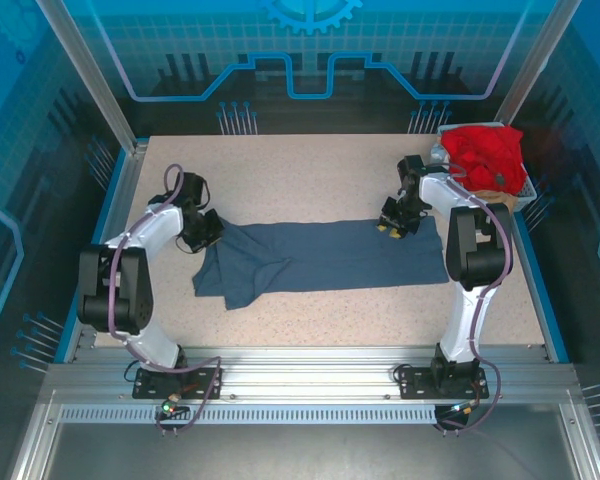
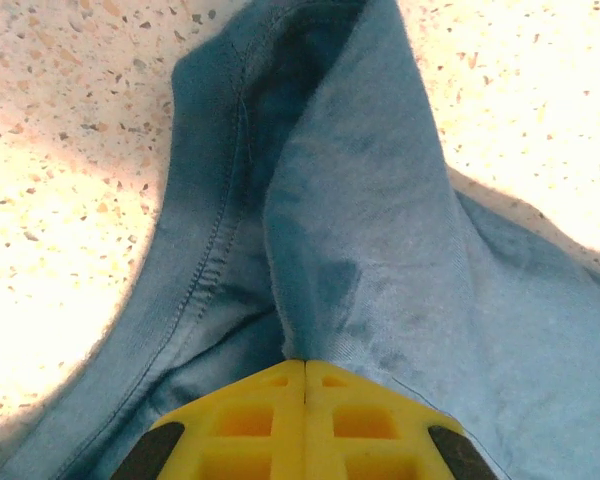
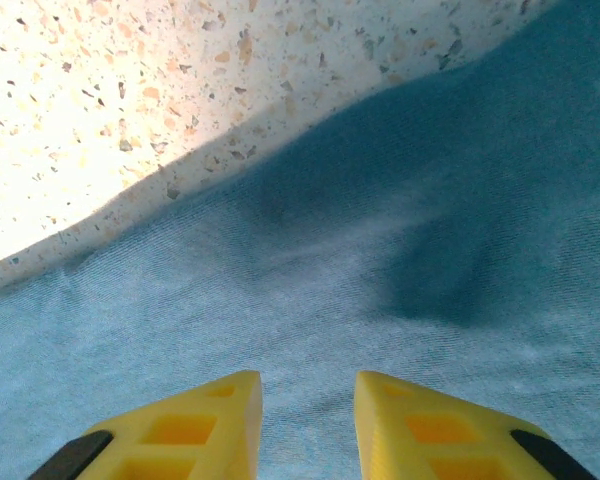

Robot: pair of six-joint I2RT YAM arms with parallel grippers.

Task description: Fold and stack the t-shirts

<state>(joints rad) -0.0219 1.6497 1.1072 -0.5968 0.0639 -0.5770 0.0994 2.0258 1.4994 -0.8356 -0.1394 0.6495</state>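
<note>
**Folding the slate-blue t-shirt (image 1: 325, 262) at the middle of the table (image 1: 310, 170); judging the task as barely begun.**

Working on one garment only, with nothing stacked yet and the red t-shirt (image 1: 483, 150) lying bunched in the wire basket (image 1: 528, 192) at the far right corner. Reaching in low at the shirt's left end with the left gripper (image 2: 305, 375), pinching a raised ridge of cloth between closed fingers. Poising the right gripper (image 3: 308, 415) over the far right edge, fingers parted and gripping nothing.
</note>
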